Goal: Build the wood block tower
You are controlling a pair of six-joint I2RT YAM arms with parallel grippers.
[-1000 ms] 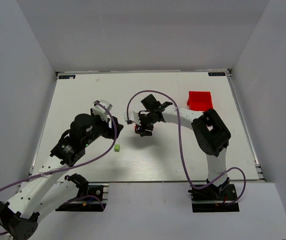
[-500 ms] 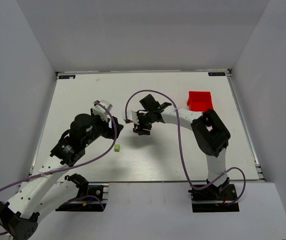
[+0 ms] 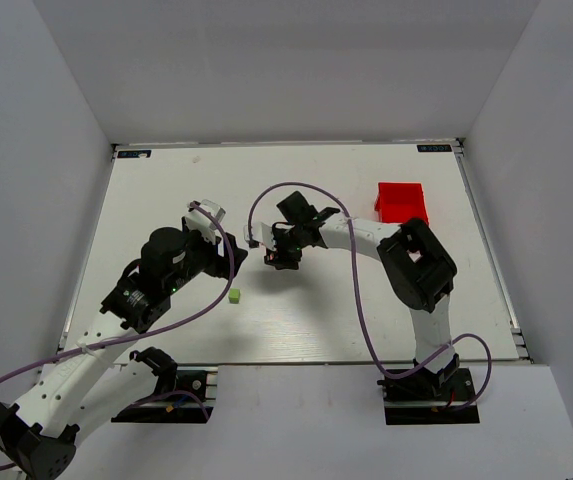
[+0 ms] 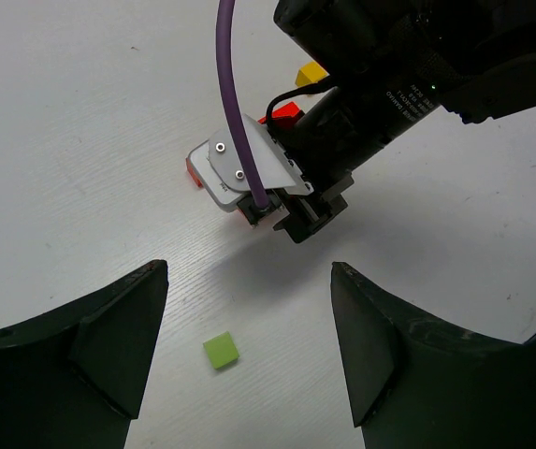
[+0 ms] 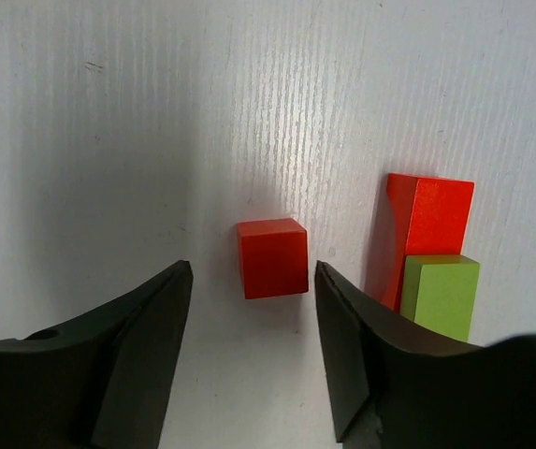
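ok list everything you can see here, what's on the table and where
red cube: 1, red, mid-table, between the right gripper's fingers
red bar: 1, red, beside the red cube, apart from it
green block: 1, lime green, at the bar's near end in the right wrist view; on it or against it, cannot tell
yellow block: 1, yellow, behind the right wrist, partly hidden
green cube: 1, lime green, alone, in front of the left gripper
red tray: 1, red, far right of the table
table: 1, white
cables: 2, purple, one along each arm
left gripper: 1, black, open, above the green cube
right gripper: 1, black, open, over the red cube
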